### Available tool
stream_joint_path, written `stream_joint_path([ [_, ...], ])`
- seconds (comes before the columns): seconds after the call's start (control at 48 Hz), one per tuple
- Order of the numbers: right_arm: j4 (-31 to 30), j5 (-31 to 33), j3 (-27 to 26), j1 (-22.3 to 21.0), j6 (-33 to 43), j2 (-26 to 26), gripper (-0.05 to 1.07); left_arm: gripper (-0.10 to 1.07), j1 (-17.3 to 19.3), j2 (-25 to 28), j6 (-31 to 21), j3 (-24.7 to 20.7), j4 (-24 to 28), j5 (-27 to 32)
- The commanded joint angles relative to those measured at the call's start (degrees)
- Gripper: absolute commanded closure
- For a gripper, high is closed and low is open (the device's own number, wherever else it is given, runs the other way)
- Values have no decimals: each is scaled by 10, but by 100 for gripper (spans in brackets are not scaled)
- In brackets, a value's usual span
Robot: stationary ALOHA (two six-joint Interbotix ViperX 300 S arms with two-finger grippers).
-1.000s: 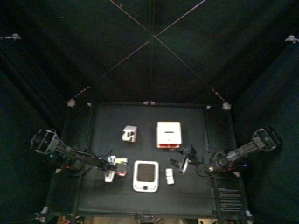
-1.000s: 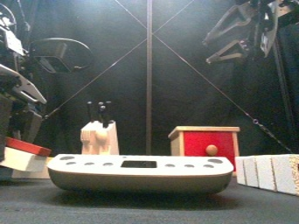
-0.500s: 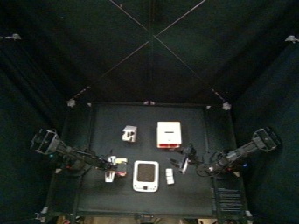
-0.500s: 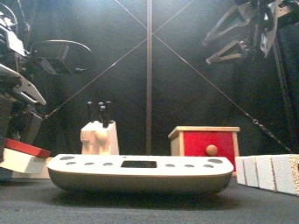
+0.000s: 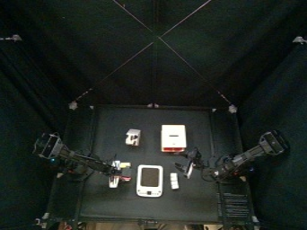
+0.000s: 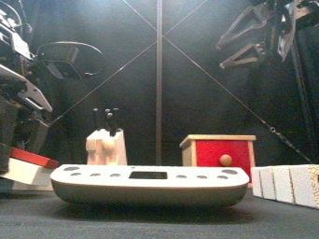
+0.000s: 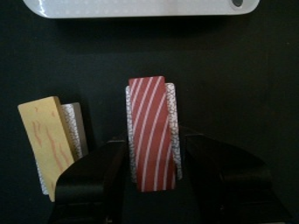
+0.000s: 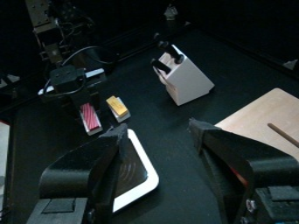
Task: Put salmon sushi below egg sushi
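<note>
Change over the last second: next to none. Left hand [image 7: 153,164] low over the salmon sushi [image 7: 152,129], jaws spread wide, as wide as a moment ago, one on each side of the piece. Gripped from both sides; rice and striped red top held tilted just above the tabletop [image 5: 206,121], in the same place as before, seen at the far left edge of the front view too [image 6: 22,161].

Egg sushi [image 7: 52,144] just beside it, long sides roughly parallel, a narrow strip of bare tabletop between the two. Both close to the long edge of the white tray [image 7: 140,7], not on it. From high above, too small to say which piece sits nearer the front edge.

Judged from this: looks like a grasp already closed, the piece held. If "below" means nearer the front than the egg piece, probably not settled yet, since the pair reads as side by side.

Right hand [image 8: 167,156] raised on its own side, jaws wide, holding nothing, unmoved.
</note>
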Motion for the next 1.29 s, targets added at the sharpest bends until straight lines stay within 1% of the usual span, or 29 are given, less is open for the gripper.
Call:
stream_joint_path([
  [0.0, -2, 2, -5, -2, 2, -2, 12, 20, 0, -2, 1, -11, -1, -2],
  [0.271, -2, 2, -4, -3, 2, -2, 12, 18, 0, -2, 1, -12, 0, -3],
  [0.333, -2, 2, -4, -3, 2, -2, 12, 16, -1, -3, 1, -13, 0, -3],
  [0.562, -2, 2, -5, -3, 2, -2, 12, 2, -1, 4, 1, -10, -1, -1],
  [0.625, -2, 2, -5, -3, 2, -2, 12, 0, -1, 8, 1, -11, 0, -1],
  [0.938, -2, 2, -5, -3, 2, -2, 12, 0, 0, 13, 0, -21, -1, 20],
  [1.271, -2, 2, -5, -2, 2, -2, 12, 0, 0, 12, 0, -22, 0, 20],
])
